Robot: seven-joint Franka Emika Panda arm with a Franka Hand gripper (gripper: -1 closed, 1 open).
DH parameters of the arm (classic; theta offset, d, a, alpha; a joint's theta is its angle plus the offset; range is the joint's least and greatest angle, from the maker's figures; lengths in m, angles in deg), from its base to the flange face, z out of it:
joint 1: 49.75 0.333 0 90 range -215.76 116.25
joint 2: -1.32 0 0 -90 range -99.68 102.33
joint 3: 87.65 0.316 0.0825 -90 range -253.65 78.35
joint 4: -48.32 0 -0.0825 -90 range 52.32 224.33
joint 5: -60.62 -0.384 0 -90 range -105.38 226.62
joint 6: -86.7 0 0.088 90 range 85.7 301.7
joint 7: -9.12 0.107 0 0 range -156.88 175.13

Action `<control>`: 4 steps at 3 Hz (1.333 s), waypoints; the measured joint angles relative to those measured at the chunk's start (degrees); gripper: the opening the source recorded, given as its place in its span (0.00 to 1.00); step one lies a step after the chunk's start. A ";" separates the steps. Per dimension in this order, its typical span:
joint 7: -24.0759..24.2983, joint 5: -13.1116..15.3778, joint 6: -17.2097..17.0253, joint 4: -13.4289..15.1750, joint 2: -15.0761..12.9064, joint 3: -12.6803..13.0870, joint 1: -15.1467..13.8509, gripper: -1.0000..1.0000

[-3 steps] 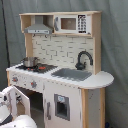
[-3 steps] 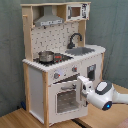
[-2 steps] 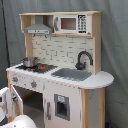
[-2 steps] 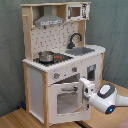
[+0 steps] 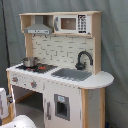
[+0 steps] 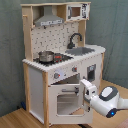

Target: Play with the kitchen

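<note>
Beside the oven door [image 6: 68, 98], at its edge toward the second exterior view's right, sits the hand [image 6: 86, 89]; whether it is clenched or released I cannot tell. From it the kitchen [image 6: 60, 60] lies toward the second exterior view's left, standing upright on a wooden floor [image 6: 15, 119], with pot [image 6: 46, 56], faucet [image 6: 75, 39] and sink [image 6: 82, 50] above. No writing is readable.

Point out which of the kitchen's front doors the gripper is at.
The windowed oven door under the stovetop; the gripper is at its edge. The other door, under the sink, has nothing near it.
</note>
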 joint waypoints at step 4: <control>-8.14 -0.01 -9.36 -8.29 -0.97 -0.19 2.06 1.00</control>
